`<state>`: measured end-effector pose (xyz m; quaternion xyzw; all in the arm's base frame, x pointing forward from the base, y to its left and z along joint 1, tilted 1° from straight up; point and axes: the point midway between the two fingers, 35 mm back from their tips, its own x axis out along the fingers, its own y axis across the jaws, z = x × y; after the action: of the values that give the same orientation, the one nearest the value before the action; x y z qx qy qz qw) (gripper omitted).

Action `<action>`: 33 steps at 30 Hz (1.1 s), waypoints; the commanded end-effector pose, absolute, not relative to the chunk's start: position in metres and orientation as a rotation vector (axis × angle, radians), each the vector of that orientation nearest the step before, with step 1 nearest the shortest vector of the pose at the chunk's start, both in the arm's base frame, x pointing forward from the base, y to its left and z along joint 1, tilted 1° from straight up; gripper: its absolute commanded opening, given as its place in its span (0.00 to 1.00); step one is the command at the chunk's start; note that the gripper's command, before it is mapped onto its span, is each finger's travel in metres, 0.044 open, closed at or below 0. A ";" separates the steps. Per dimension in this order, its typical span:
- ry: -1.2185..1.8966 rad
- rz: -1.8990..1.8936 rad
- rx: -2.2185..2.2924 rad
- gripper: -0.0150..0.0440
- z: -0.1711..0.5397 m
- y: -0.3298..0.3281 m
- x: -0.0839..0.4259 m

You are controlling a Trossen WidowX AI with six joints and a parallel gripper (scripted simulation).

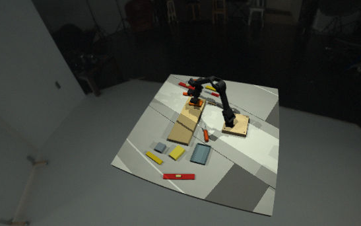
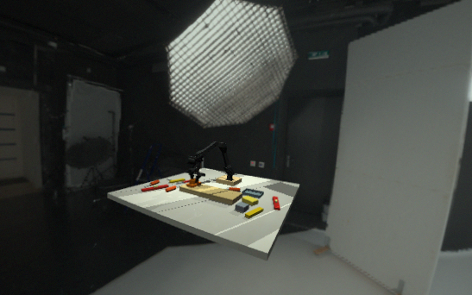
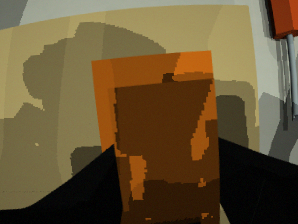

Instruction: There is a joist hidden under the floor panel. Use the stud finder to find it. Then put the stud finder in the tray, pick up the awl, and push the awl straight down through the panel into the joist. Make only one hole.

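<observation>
The orange stud finder (image 1: pixel 195 104) (image 2: pixel 193 184) (image 3: pixel 135 72) is between my fingers, at the far end of the wooden floor panel (image 1: pixel 180 129) (image 2: pixel 215 194) (image 3: pixel 37 135). My gripper (image 1: pixel 195 100) (image 2: pixel 194 178) (image 3: pixel 161 143) is shut on it and points down. The stud finder is on the panel or just above it; contact cannot be told. No lit light shows on it. An orange-handled tool (image 1: pixel 206 135) (image 2: pixel 234 189) with a thin shaft, apparently the awl, lies beside the panel. The blue-grey tray (image 1: pixel 200 155) (image 2: pixel 253 193) is empty. The joist is hidden.
Near the tray are a yellow block (image 1: pixel 177 152), a grey block (image 1: pixel 160 147), a yellow bar (image 1: pixel 154 158) and a red level (image 1: pixel 179 176). Beyond the panel lie another red level (image 1: pixel 185 86), an orange-handled tool (image 3: pixel 286 17) and several other tools. The arm's base board (image 1: pixel 241 127) is at the right.
</observation>
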<state>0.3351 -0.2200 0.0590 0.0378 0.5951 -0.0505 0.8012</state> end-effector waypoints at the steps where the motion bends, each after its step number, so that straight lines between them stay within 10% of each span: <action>1: 1.276 -0.110 0.080 0.25 0.059 -0.232 0.335; 33: 1.275 -0.111 0.080 0.25 0.136 -0.240 0.335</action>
<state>0.3336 -0.2384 0.1093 0.0449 0.6046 -0.0481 0.7938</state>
